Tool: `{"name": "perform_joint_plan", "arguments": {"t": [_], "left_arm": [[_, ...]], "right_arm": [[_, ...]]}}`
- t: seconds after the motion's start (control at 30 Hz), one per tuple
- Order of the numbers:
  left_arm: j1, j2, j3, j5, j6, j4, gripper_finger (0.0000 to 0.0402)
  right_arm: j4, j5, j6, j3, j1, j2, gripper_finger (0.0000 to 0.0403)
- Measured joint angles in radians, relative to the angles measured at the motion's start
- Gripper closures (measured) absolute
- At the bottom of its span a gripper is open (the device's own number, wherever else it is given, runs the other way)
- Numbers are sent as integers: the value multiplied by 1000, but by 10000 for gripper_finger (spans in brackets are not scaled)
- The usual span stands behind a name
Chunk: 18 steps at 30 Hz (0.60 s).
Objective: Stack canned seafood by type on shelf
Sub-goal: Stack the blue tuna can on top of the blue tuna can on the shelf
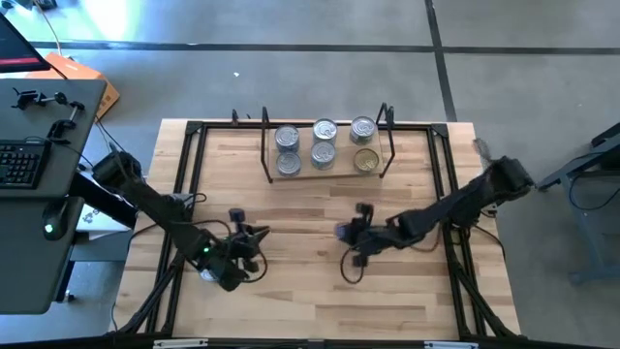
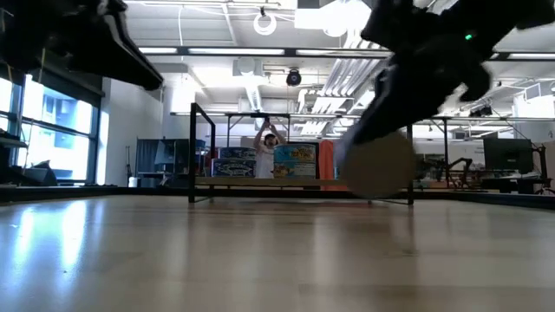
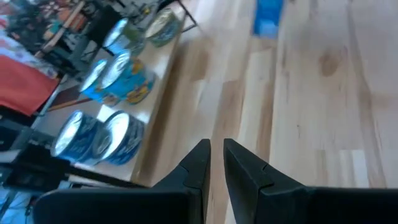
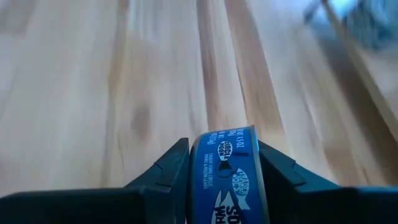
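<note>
The right fingers [image 4: 227,171] clamp a short round blue-labelled tin [image 4: 229,168] on edge between them, ready for stacking; the light-wood, black-wire-framed shelf [image 1: 325,173] lies well ahead. The left fingers [image 3: 214,165], nearly closed, hold nothing above the wooden counter [image 1: 300,291].

Bare tabletop [image 1: 310,208] between arms and shelf [image 1: 327,173]; tins [image 1: 324,142] fill shelf, end loops [image 1: 387,124] flank.
</note>
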Motion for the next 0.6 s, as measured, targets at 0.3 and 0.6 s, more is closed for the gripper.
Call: {"name": "perform_joint_plan", "arguments": {"t": [0.3, 0.6], "left_arm": [[-44, 30, -7, -47, -95, 26, 363], [13, 11, -276, -24, -86, 557, 262]], "right_arm": [[984, 88, -206, 42, -7, 411, 286], [1152, 12, -214, 97, -18, 489, 286]]}}
